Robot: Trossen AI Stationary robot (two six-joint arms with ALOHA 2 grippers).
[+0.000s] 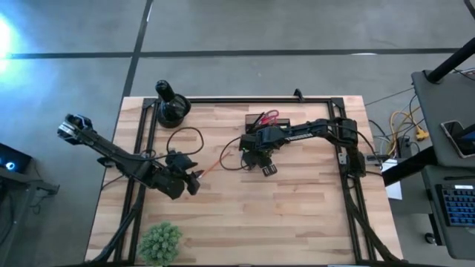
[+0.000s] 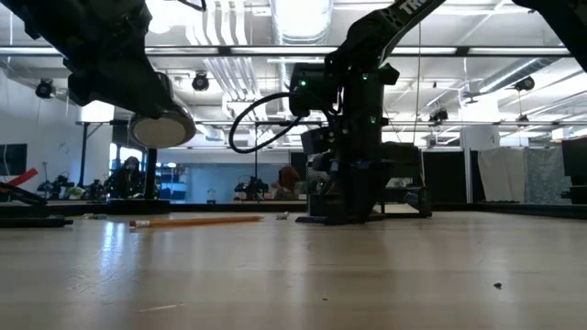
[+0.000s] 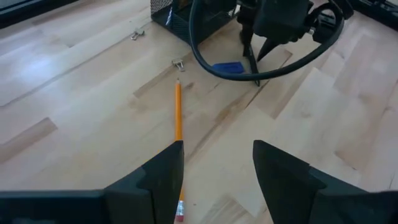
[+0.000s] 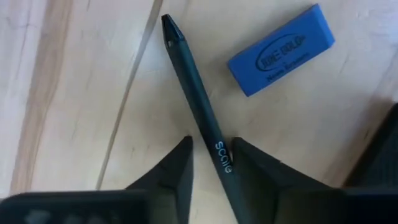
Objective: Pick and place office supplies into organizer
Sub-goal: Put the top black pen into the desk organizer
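Note:
A black pen (image 4: 193, 93) lies flat on the wooden table beside a blue eraser (image 4: 280, 50). My right gripper (image 4: 211, 155) points straight down over the pen and is closing on it, just in front of the black organizer (image 1: 256, 121). Red-handled scissors (image 1: 269, 116) stick out of the organizer. An orange pencil (image 3: 178, 112) lies on the table between the arms. My left gripper (image 3: 217, 162) hangs open above the pencil's near end, touching nothing. My right gripper is closing on the black pen's barrel (image 4: 217, 152) between its two fingers, at the printed lettering and well back from the tip. The fingers come from above, pointing down, and lie across the pen. The pen lies flat on the table.
A round black object with an upright knob (image 1: 171, 107) stands at the far left, and a small green plant (image 1: 159, 241) at the near left edge. Small metal clips (image 3: 179, 63) lie near the pencil's far end. A black cable (image 3: 205, 56) loops beside the right arm.

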